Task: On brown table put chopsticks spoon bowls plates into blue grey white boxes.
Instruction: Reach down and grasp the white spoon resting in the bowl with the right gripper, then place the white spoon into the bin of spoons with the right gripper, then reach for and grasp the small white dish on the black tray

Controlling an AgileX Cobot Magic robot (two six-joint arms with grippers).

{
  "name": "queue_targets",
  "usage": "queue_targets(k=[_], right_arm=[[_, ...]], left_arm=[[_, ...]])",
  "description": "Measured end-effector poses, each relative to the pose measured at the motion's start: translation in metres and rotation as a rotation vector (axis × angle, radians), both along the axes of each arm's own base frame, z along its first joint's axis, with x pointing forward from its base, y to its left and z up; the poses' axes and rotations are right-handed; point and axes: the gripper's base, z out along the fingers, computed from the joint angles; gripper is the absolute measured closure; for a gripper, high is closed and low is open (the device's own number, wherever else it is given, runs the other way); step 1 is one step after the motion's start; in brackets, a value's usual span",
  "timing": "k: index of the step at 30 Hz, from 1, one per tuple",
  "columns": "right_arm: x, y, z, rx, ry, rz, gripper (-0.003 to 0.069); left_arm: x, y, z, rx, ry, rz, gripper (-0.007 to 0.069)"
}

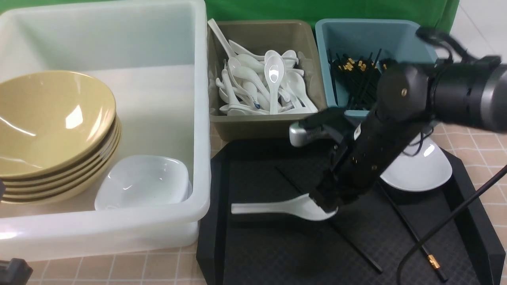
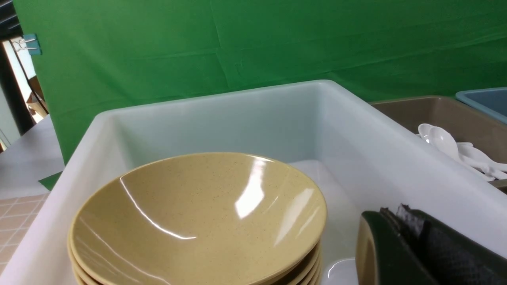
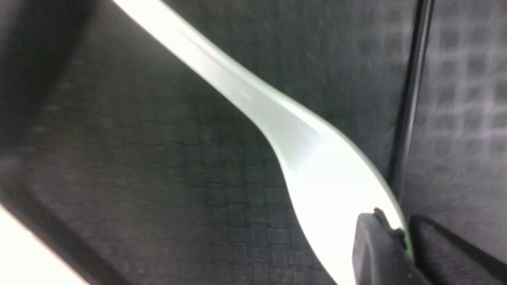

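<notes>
Ok, status: spoon lies in the black tray, not yet boxed; its long axis runs side to side across the front view, handle pointing to the robot's left, scoop at the right end; right gripper sits on that scoop end, jaws drawn narrow; in the wrist view one finger is on the scoop's rim, so I read it as pinching the spoon at the rim rather than the handle; whether the spoon is off the tray floor I cannot tell; left gripper is closed on nothing, parked in front of the white box with the bowls, well apart from the tray, so the right arm is the nearer one; target is the grey box, just beyond the tray's far edge and a bit to the left of the gripper, already piled with spoons; the move is probably lift, carry away from the robot and slightly left, then drop; the handle sticks out left, well clear of the grip point, so expect it to sag or swing, and it needs to clear the box's near wall; a chopstick runs diagonally just beside the scoop, so it may get dragged along; a plate and another chopstick are also left in the tray.
</notes>
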Motion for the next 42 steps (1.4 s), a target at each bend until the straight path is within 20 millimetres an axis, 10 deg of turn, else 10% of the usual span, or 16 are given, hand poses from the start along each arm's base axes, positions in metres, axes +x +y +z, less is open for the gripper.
queue_targets(k=[9, 17, 22, 27, 33, 42], right_arm=[[0.044, 0.016, 0.081, 0.157, -0.464, 0.005, 0.0547], [0.098, 0.029, 0.064, 0.232, -0.810, -0.083, 0.0489], [0.115, 0.012, 0.048, 0.184, -0.756, -0.099, 0.0284], [0.099, -0.029, 0.058, 0.122, -0.484, -0.157, 0.0162], [0.040, -0.073, 0.079, -0.043, -0.184, -0.249, 0.0175], [-0.005, -0.121, 0.016, -0.255, -0.260, -0.397, 0.0195]], left_arm=[[0.000, 0.000, 0.000, 0.000, 0.000, 0.000, 0.0623], [0.000, 0.000, 0.000, 0.000, 0.000, 0.000, 0.0623], [0.000, 0.000, 0.000, 0.000, 0.000, 0.000, 0.0623], [0.000, 0.000, 0.000, 0.001, 0.004, -0.002, 0.0623], [0.000, 0.000, 0.000, 0.001, 0.004, -0.003, 0.0623], [0.000, 0.000, 0.000, -0.001, 0.004, -0.002, 0.0623]])
